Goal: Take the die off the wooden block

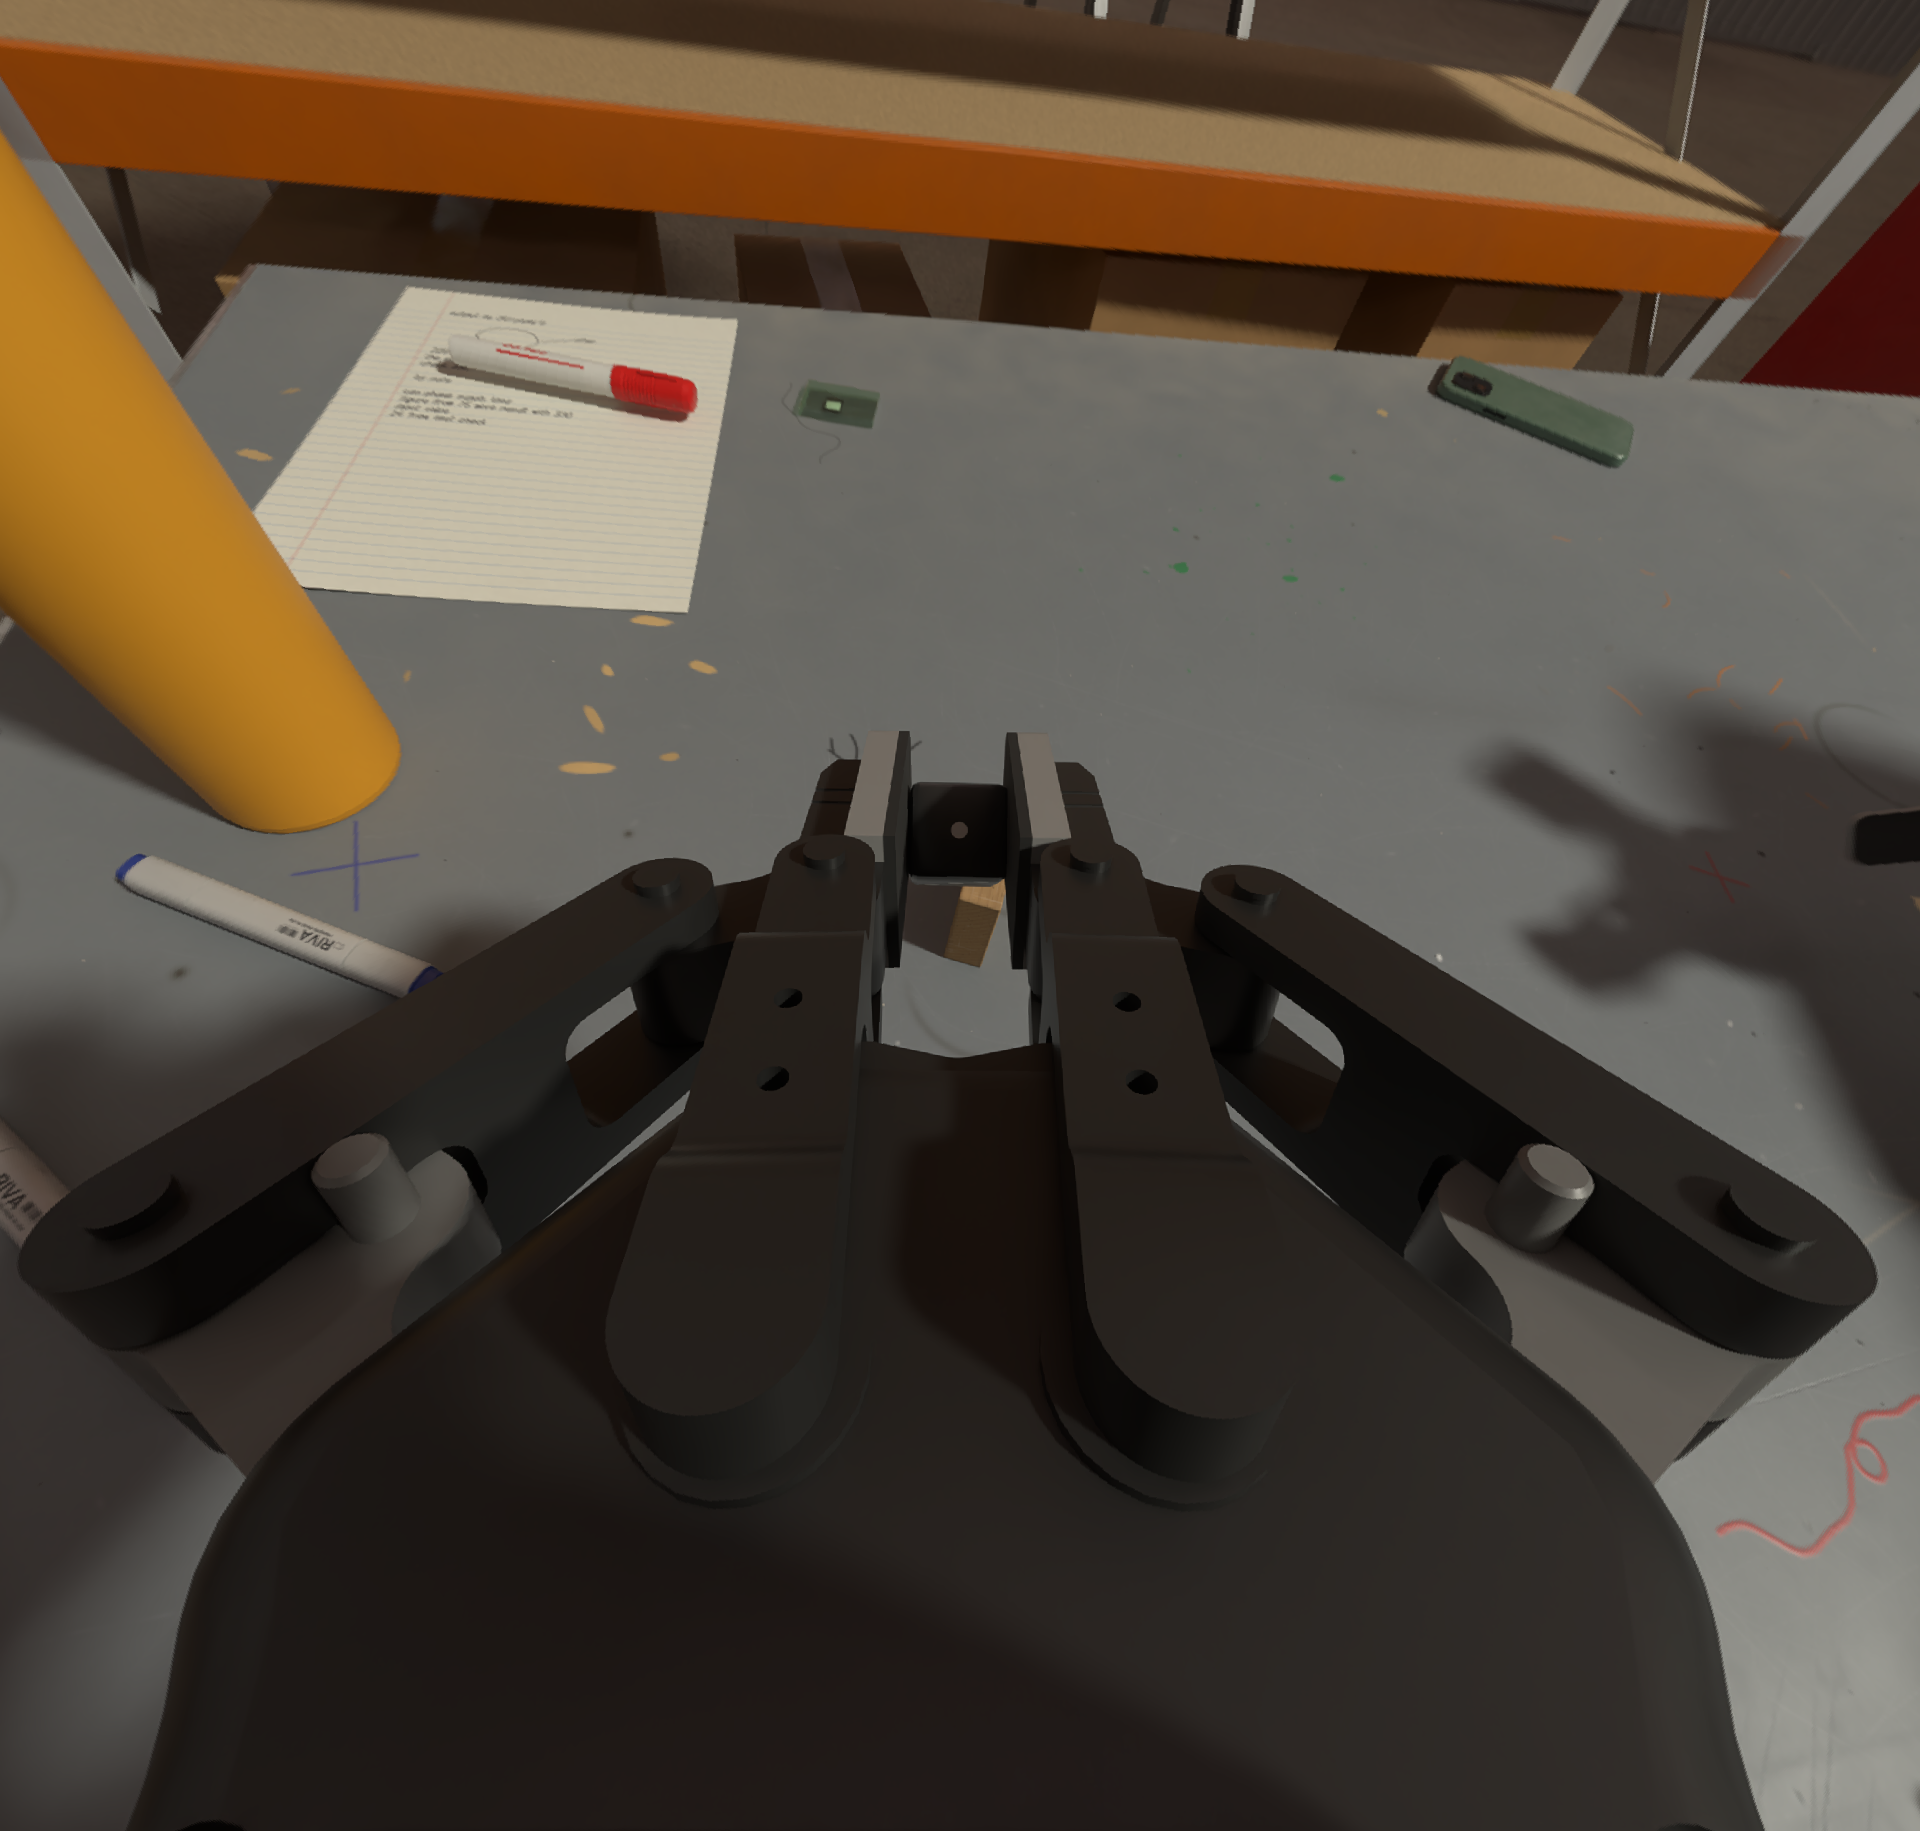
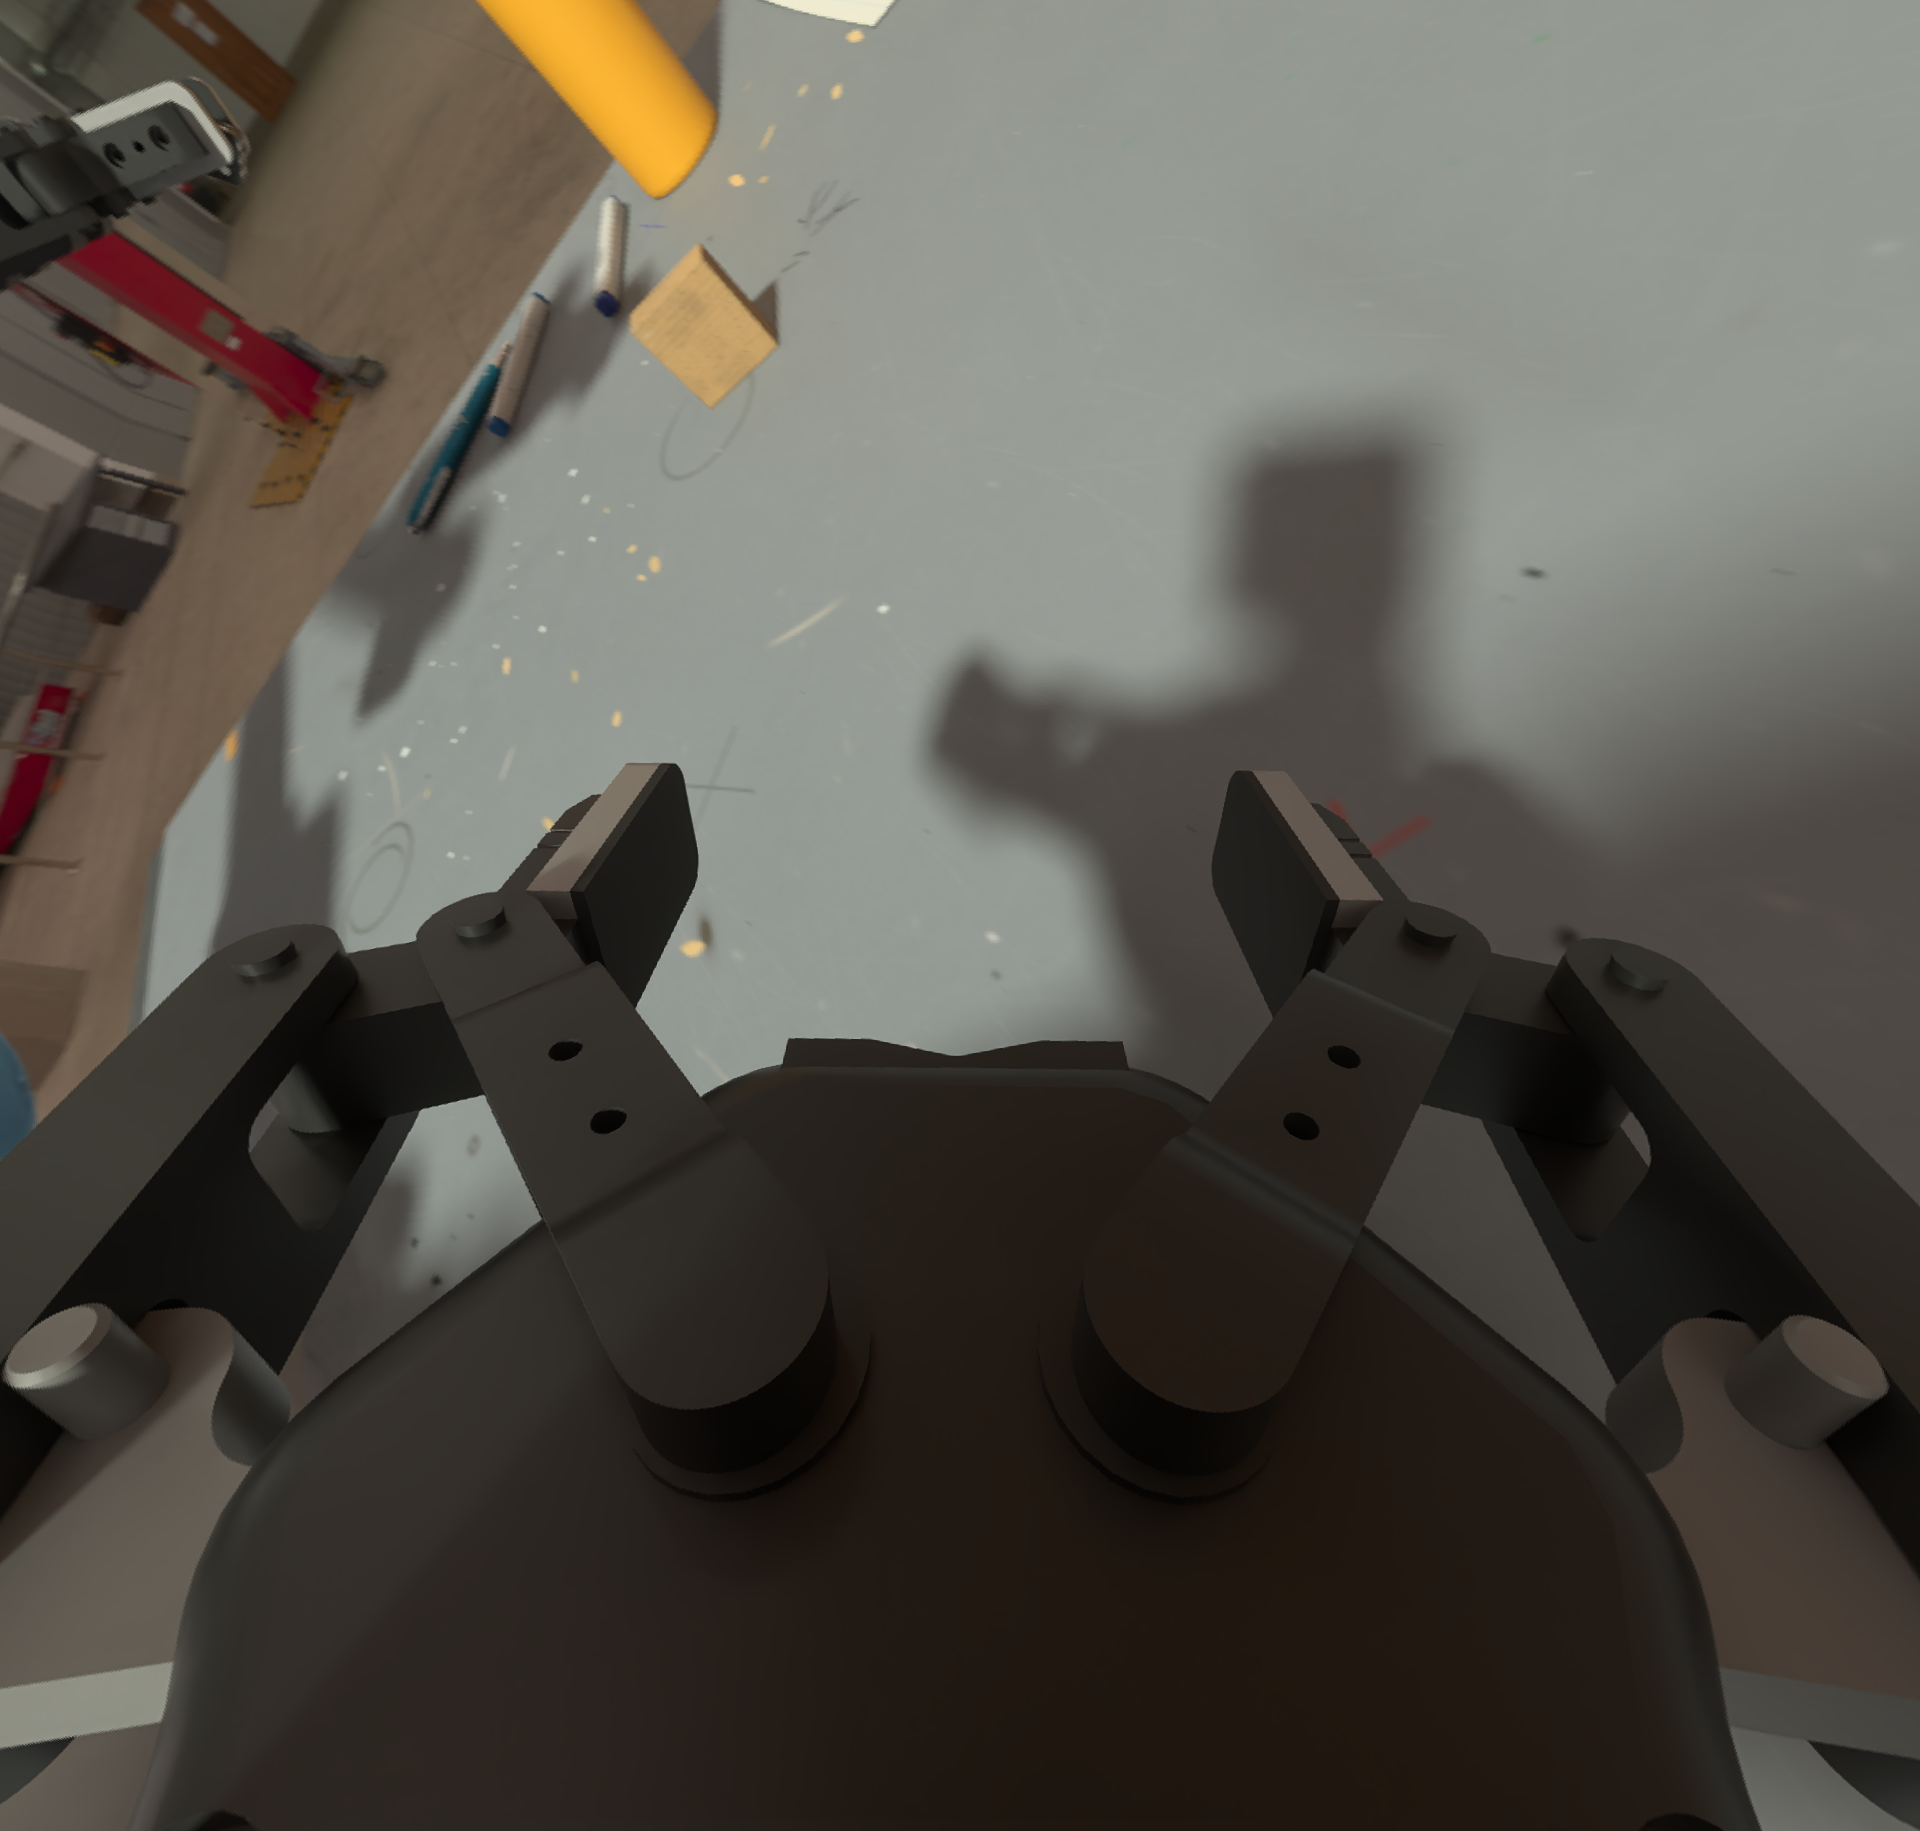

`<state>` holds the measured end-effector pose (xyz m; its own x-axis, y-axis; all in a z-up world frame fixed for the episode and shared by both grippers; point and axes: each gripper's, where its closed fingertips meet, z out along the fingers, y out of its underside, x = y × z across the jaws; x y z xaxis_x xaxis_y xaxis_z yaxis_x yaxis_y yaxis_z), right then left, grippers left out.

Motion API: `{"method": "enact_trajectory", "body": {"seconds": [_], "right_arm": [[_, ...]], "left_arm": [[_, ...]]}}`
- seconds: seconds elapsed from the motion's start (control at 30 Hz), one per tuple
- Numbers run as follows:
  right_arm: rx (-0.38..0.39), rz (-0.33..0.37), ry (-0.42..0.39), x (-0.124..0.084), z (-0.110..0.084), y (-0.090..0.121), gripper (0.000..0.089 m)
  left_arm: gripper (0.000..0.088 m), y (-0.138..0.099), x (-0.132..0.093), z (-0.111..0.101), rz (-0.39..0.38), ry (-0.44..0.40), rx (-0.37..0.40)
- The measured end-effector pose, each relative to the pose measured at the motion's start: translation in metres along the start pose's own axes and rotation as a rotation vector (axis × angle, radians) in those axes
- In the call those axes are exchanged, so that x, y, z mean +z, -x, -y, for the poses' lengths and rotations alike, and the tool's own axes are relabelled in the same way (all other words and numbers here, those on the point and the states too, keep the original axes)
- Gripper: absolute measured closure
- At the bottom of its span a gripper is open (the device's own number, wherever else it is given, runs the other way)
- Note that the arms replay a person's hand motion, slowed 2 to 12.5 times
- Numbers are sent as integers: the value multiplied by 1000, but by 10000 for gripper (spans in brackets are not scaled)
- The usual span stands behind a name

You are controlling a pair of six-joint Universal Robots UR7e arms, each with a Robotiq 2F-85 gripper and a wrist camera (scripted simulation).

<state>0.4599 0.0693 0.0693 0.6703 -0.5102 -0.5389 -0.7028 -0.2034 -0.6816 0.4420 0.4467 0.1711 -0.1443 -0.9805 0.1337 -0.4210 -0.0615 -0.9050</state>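
Note:
My left gripper (image 1: 958, 794) is shut on the black die (image 1: 958, 831), which shows one white pip towards the camera. The wooden block (image 1: 975, 924) shows just below the die, between the fingers and farther off on the grey table (image 1: 1143, 586). In the right wrist view the wooden block (image 2: 707, 327) stands on the table with a bare top. My right gripper (image 2: 956, 846) is open and empty over bare table, well away from the block.
A yellow cylinder (image 1: 156, 534) leans in at the left. A lined sheet (image 1: 509, 472) bears a red-capped marker (image 1: 577, 379). A small green chip (image 1: 836, 405), a green phone (image 1: 1532, 412) and a blue-capped marker (image 1: 275, 924) lie around. An orange shelf (image 1: 831, 160) runs behind the table.

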Motion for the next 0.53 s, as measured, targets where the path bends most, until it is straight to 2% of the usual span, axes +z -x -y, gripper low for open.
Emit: {"method": "enact_trajectory", "body": {"seconds": [0.27, 0.43, 0.53], "right_arm": [[26, 145, -3, 52, 15, 45, 39], [2, 208, 32, 81, 18, 65, 39], [3, 232, 58, 91, 17, 72, 39]], "left_arm": [[721, 8, -23, 20, 28, -74, -13], [721, 14, -39, 34, 54, -120, -13], [721, 16, -45, 36, 66, -127, -7]]}}
